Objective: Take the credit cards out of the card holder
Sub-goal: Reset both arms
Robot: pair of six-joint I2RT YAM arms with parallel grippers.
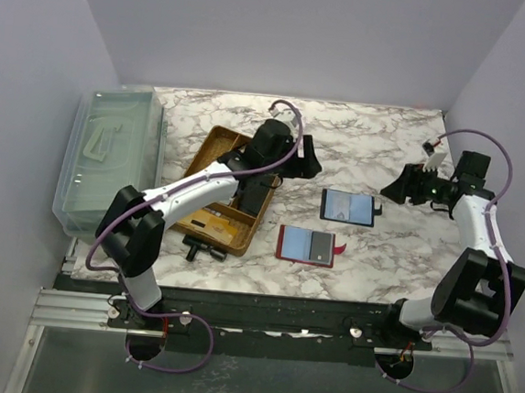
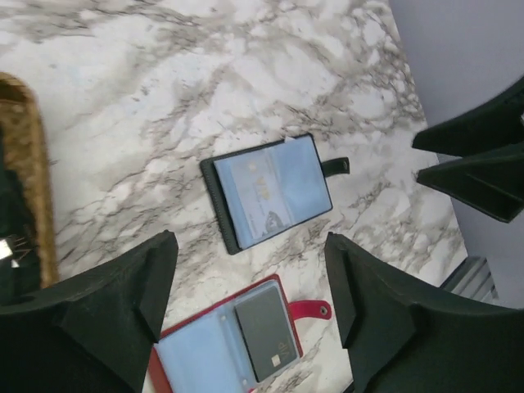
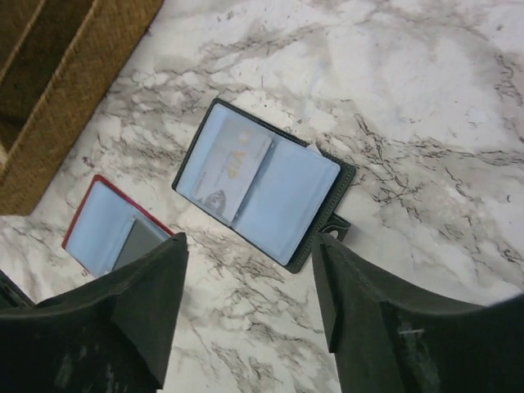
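A black card holder [image 1: 348,207] lies open on the marble table, with a pale card in its left sleeve [image 2: 254,187]; it also shows in the right wrist view [image 3: 262,184]. A red card holder [image 1: 309,246] lies open nearer the front, with a dark grey card [image 2: 266,332] in its right sleeve. My left gripper [image 1: 308,157] hovers open and empty above and left of the black holder. My right gripper [image 1: 397,188] is open and empty just right of the black holder.
A wicker tray [image 1: 213,154] holding dark items sits left of centre. A clear plastic lidded bin [image 1: 114,156] stands at the far left. A small black object [image 1: 204,249] lies in front of the tray.
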